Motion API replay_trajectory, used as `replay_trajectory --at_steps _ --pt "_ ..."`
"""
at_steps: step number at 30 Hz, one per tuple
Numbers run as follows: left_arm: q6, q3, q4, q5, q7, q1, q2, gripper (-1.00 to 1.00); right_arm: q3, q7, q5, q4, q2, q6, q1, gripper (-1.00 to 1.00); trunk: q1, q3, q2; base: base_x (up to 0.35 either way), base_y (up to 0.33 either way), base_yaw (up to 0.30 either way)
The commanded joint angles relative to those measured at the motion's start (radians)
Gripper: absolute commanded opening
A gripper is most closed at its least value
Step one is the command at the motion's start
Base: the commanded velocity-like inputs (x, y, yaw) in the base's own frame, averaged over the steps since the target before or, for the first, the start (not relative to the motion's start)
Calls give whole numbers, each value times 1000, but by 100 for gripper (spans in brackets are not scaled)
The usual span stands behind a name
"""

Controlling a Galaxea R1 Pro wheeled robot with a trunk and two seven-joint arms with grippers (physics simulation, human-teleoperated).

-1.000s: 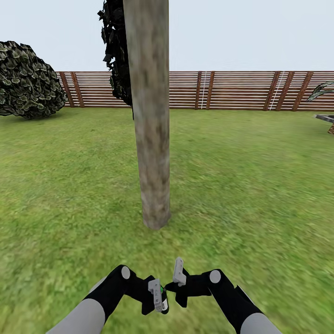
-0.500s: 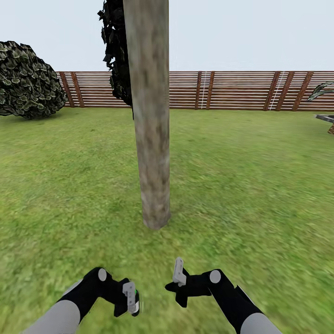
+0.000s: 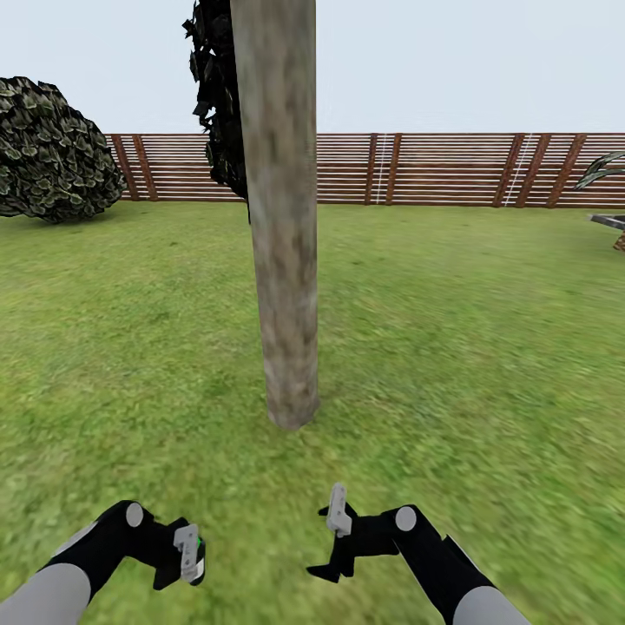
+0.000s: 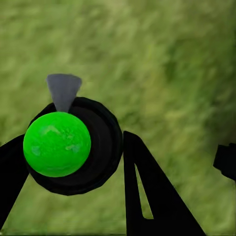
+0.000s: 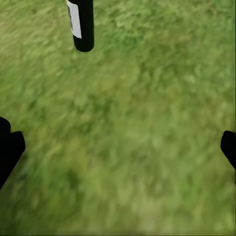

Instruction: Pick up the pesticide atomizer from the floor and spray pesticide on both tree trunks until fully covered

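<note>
Fenced lawn [image 3: 486,330] | tree trunk [image 3: 282,260] ahead | left gripper [image 3: 189,554] fingers clamped on sprayer bottle [image 4: 73,145] | right gripper [image 3: 337,529] fingers spread wide, holding nothing

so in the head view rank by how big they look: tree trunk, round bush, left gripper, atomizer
1. tree trunk
2. round bush, though it stands farther off
3. left gripper
4. atomizer, mostly hidden in that gripper
</note>
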Motion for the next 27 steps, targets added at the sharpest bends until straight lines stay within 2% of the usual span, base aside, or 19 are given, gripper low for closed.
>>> replay_trajectory --at_steps 1,3,6,9,11,12,14,15,16,17,18,21,22,23,25,26,27 --pt "-10 3 -1 -6 2 1 4 -100 -3 0 10 0 0 -9 0 100 0 -1 0 0 0 0" --pt "-8 7 -2 -6 5 5 7 -100 -4 -6 10 0 -5 -10 0 100 0 -1 0 0 0 0" --pt "-4 9 -2 -6 27 7 8 -100 -4 -45 8 10 -25 -10 0 100 0 -1 0 0 0 0" --pt "2 18 1 -3 114 8 5 -100 -14 -143 3 58 -63 -11 2 100 0 -1 0 0 0 0" --pt "19 49 12 1 216 8 -2 -100 -54 -251 1 136 -86 -12 2 100 0 -1 0 0 0 0" --pt "24 61 19 3 241 8 -5 -100 -70 -279 1 160 -90 -13 2 100 0 -1 0 0 0 0" --pt "46 114 62 19 338 8 -25 -100 -153 -393 0 257 -98 -22 3 100 0 -1 0 0 0 0" --pt "50 129 75 25 363 8 -31 -100 -176 -420 0 279 -100 -27 3 100 0 -1 0 0 0 0" --pt "62 185 109 51 450 8 -45 -100 -248 -510 1 339 -102 -51 3 100 0 -1 0 0 0 0" --pt "66 203 119 61 479 8 -49 -100 -269 -540 1 355 -102 -60 3 100 0 -1 0 0 0 0" --pt "82 269 151 102 588 8 -70 -100 -328 -666 1 407 -104 -85 4 100 0 -1 0 0 0 0" --pt "137 331 177 157 720 8 -108 -100 -360 -866 -1 453 -103 -104 5 100 0 -1 0 0 0 0" --pt "152 338 179 166 737 8 -113 -100 -363 -901 -2 456 -102 -108 5 100 0 -1 0 0 0 0" --pt "194 352 185 189 770 8 -129 -100 -367 -981 -9 463 -100 -124 7 100 0 -1 0 0 0 0" --pt "282 382 193 253 819 8 -160 -100 -371 -1121 -48 479 -96 -175 14 100 0 -1 0 0 0 0" --pt "301 390 194 271 828 8 -166 -100 -371 -1149 -64 486 -96 -188 16 100 0 -1 0 0 0 0" --pt "336 402 195 308 847 8 -177 -100 -372 -1195 -103 502 -96 -214 19 100 0 -1 0 0 0 0"
